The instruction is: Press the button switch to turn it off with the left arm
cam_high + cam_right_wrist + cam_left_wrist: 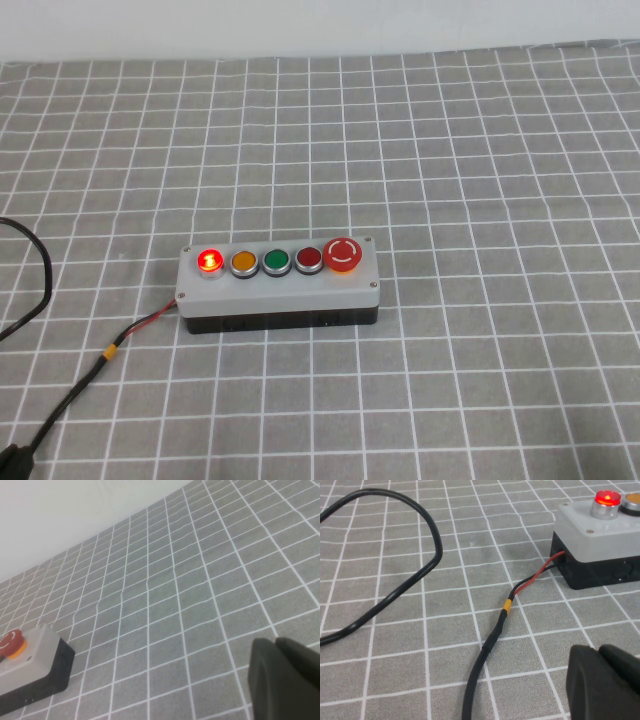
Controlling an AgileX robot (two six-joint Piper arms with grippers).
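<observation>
The button switch (210,261) glows bright red at the left end of the grey five-button box (270,288), mid-table. In the left wrist view the lit button (607,498) sits on the box's corner (590,540). My left gripper (597,650) is low over the cloth, well short of the box, its black fingers pressed together and empty. My right gripper (275,641) is also shut and empty, off to the right of the box (35,655). Neither gripper shows in the high view.
Orange (244,263), green (276,262) and dark red (308,260) buttons and a large red knob (343,254) follow in the row. The box's red-and-black lead (490,640) runs towards my left gripper. A thick black cable (395,595) loops on the checked cloth at the left.
</observation>
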